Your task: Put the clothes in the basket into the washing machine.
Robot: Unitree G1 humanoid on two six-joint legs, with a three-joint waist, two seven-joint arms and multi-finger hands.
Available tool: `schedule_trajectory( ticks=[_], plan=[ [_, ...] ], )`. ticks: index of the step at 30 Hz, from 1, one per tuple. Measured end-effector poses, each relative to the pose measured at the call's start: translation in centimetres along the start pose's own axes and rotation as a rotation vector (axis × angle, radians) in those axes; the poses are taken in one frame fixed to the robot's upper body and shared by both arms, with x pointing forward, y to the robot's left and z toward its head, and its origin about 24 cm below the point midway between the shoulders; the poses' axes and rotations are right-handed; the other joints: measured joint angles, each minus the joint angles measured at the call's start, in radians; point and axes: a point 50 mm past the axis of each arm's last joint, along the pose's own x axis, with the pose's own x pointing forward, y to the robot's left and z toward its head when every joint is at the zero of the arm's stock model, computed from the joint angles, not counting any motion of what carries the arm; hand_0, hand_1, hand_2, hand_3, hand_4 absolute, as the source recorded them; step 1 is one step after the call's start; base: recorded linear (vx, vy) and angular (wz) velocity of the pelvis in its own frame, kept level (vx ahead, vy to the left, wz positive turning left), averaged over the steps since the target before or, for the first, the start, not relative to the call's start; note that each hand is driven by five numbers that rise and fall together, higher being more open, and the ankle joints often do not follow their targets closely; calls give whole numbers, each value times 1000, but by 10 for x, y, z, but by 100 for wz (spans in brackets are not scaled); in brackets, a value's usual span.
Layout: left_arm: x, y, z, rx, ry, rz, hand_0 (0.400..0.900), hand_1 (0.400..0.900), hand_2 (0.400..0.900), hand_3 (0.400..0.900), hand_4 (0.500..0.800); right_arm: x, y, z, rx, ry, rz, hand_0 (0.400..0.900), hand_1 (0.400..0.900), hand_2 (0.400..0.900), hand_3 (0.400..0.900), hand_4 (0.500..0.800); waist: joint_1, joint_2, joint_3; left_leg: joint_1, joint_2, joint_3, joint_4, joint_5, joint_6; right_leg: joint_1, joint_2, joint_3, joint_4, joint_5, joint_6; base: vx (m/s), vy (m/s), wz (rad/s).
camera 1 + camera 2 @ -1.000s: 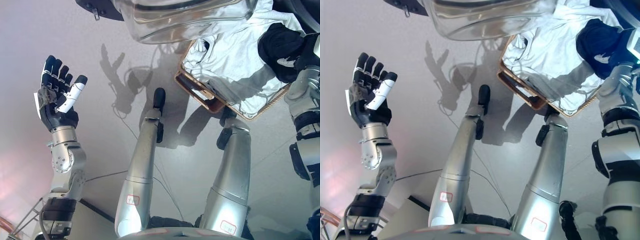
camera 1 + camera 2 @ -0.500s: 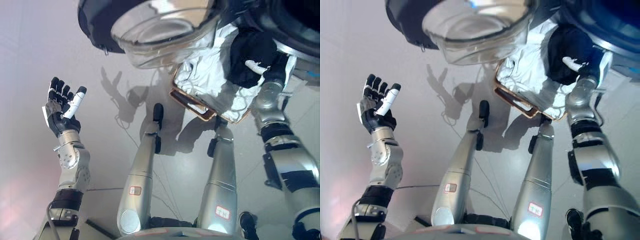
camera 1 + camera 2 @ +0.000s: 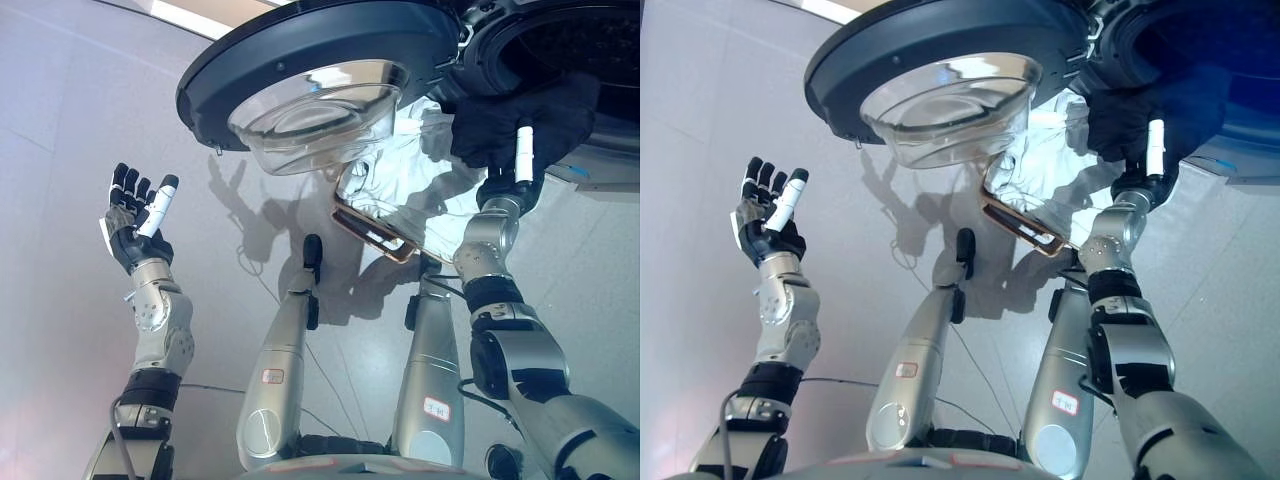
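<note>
Right hand (image 3: 512, 168): grips the black cloth (image 3: 525, 115) at the washing machine (image 3: 560, 45) opening.
Left hand (image 3: 135, 215): open, up high, holding nothing.
Basket (image 3: 372, 232): white clothes (image 3: 425, 185) inside.

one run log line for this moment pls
right hand: shut on dark garment, at washer drum opening | left hand: open, idle | washer door: open | basket: white clothes inside
</note>
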Motion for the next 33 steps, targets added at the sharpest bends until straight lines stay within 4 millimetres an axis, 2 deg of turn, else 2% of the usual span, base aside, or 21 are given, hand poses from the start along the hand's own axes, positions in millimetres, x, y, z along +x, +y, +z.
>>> schedule_trajectory(
  ticks=[4,10,19,20,21,33],
  plan=[
    [-2,2,0,3,1,3,900,900,900,900,800,11,18,15,84,-57,2,400,400,400,400,500,7,2,-1,8,-5,0,-33,20,4,8,-8,-5,-25,14,2,24,13,5],
    [-3,3,0,4,2,-7,900,900,900,900,800,33,53,64,133,-186,2,400,400,400,400,500,32,4,-3,8,-14,-2,-68,38,8,9,-18,-11,-58,30,10,15,4,2],
    [-3,0,6,-8,-22,-26,900,900,900,900,800,40,109,117,224,-314,60,400,400,400,400,500,55,5,-3,8,-16,-7,-85,41,9,10,-22,-20,-71,34,12,4,8,-2],
    [-3,0,7,-8,-24,-27,900,900,900,900,800,39,113,120,225,-324,68,712,712,712,712,687,55,5,-3,8,-16,-6,-86,41,9,10,-22,-19,-71,34,12,0,0,0],
    [-3,0,7,-8,-25,-27,900,900,900,900,800,39,114,123,210,-336,71,900,900,900,900,800,56,5,-3,8,-16,-6,-86,41,10,10,-22,-19,-71,34,12,0,0,0],
    [-3,-3,11,-19,-42,-38,900,900,900,900,800,44,104,117,111,-315,-1,900,900,900,900,800,53,5,-3,-6,-14,-6,-87,41,10,5,-19,-21,-91,44,12,3,-1,0]
  ],
)
